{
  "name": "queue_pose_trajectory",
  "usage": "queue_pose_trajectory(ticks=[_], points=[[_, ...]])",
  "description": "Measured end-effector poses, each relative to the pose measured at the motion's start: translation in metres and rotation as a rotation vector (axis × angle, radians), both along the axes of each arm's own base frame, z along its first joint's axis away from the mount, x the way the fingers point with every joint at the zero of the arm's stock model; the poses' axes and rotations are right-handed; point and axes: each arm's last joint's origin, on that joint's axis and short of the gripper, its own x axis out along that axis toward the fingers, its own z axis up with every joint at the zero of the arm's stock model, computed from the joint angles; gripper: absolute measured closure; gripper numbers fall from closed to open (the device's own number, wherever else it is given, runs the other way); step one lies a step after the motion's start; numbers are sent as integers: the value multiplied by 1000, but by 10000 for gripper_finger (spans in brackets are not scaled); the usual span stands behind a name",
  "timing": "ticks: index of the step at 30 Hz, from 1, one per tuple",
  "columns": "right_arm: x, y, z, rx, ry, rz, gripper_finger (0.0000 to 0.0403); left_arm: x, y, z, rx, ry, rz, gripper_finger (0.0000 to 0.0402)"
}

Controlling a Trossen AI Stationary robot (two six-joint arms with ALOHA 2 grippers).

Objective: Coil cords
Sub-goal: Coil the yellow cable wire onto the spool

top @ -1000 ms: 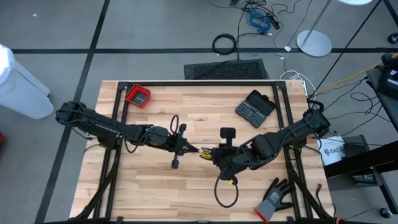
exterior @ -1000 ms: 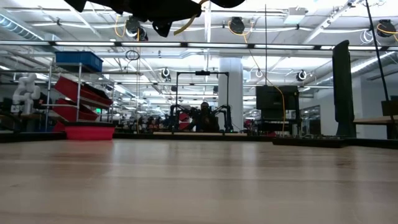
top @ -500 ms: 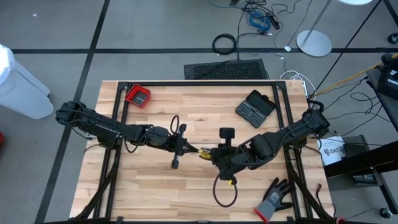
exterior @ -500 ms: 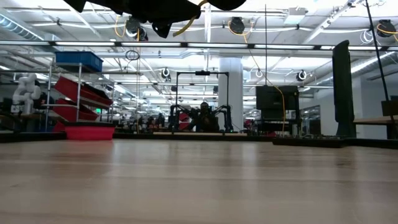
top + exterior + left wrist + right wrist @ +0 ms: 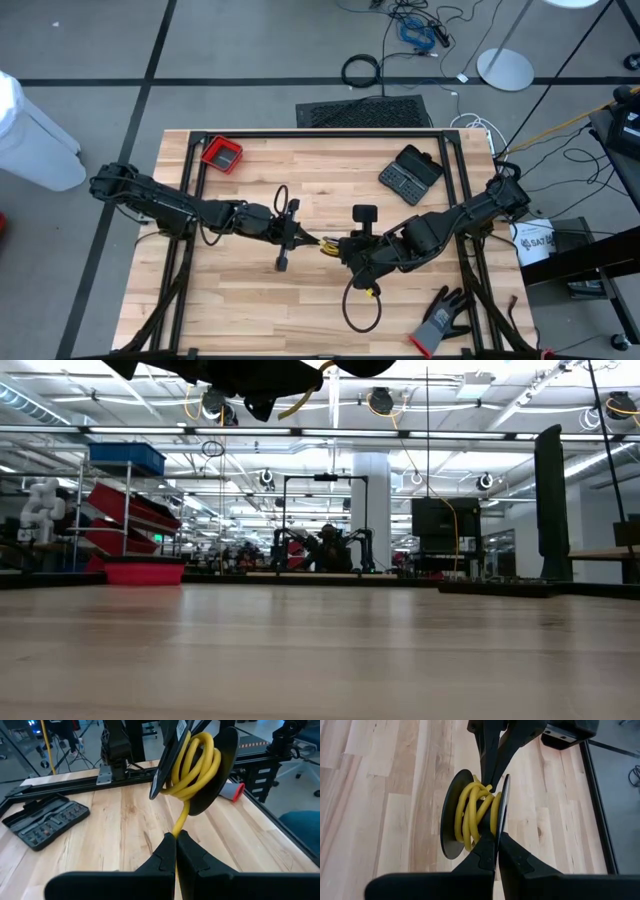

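I'm pinching the free end of the thin yellow cord (image 5: 189,765) with my left gripper (image 5: 175,838) closed on it, keeping it taut. My right gripper (image 5: 495,840) is clamping the black two-disc spool (image 5: 451,815) mid-table, holding the windings in place above the wooden table (image 5: 250,310).

A pale wood-plank counter (image 5: 250,190) stands on a grey floor (image 5: 250,40) crossed by dark lines. Beyond it, a large hall runs deep under rows of ceiling lights (image 5: 300,405), with a white column (image 5: 370,510), a rack holding red and blue bins (image 5: 125,490) and a dark screen (image 5: 440,520). Loose cables (image 5: 420,30) lie on the floor near a round white stand base (image 5: 505,68).
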Motion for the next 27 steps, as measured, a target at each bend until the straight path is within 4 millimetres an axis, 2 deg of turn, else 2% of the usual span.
queue_pose_trajectory(ticks=[14, 23, 27], points=[[-1, 0, -1, 7, 9, -13, 403, -2, 1, -6, -30, 73, 17, 397], [-3, 0, -2, 45, 35, -17, 403, -4, -3, -8, -26, 97, 4, 312], [-3, 1, -3, 76, 42, -25, 403, -3, -3, -8, -36, 98, 22, 292]])
